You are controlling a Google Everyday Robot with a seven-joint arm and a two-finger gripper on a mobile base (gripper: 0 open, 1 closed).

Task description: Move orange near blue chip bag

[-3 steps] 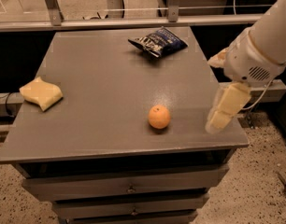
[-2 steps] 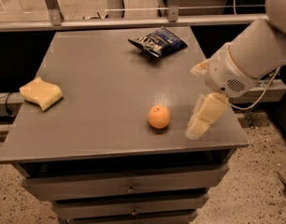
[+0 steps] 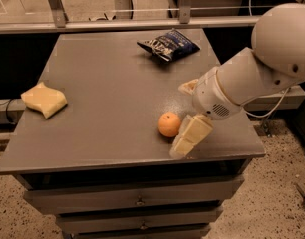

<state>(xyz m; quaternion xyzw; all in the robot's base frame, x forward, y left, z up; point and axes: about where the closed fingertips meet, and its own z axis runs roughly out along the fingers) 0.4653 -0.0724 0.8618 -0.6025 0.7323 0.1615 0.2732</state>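
Note:
The orange [image 3: 169, 124] sits on the grey cabinet top [image 3: 102, 118], right of the middle and near the front edge. The blue chip bag [image 3: 168, 45] lies crumpled at the back of the top, well apart from the orange. My gripper [image 3: 182, 117] is low over the top, just right of the orange, on the end of the white arm [image 3: 252, 73] that reaches in from the right. It is open: one cream finger [image 3: 191, 136] is close beside the orange at its front right, and the other finger [image 3: 188, 87] is farther back.
A pale yellow sponge [image 3: 44, 99] lies near the left edge of the top. The cabinet has drawers [image 3: 137, 200] below its front edge. A rail and glass panel [image 3: 117, 19] run behind the cabinet. A speckled floor lies to the right.
The arm has swung left and down toward the orange; the gripper now sits right beside it. The orange, bag and sponge have not moved.

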